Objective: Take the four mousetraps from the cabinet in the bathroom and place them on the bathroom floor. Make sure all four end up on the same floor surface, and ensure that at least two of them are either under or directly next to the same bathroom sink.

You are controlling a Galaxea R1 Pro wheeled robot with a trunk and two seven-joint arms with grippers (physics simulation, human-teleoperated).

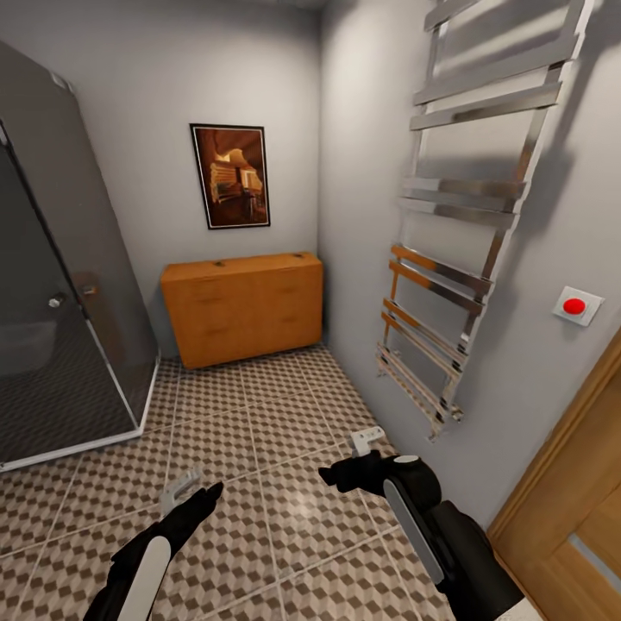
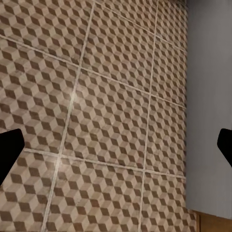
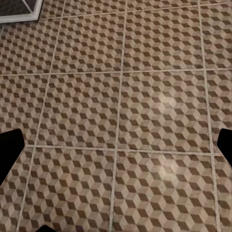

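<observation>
The orange-tan wooden cabinet (image 1: 243,308) stands against the far wall in the corner, its drawers shut. Two tiny dark specks lie on its flat top, too small to tell whether they are mousetraps. The cube-pattern bathroom floor (image 1: 259,431) stretches from me to the cabinet. My left gripper (image 1: 178,492) hangs low over the tiles, open and empty; in the left wrist view its fingertips (image 2: 9,150) stand wide apart over bare floor (image 2: 111,111). My right gripper (image 1: 369,441) is open and empty too, above tiles (image 3: 121,111). The sink is out of view.
A dark glass shower enclosure (image 1: 60,285) fills the left side. On the right wall hangs a chrome towel rail (image 1: 457,250), with a red button (image 1: 575,305) and a wooden door (image 1: 569,517) nearer me. A framed picture (image 1: 230,176) hangs above the cabinet.
</observation>
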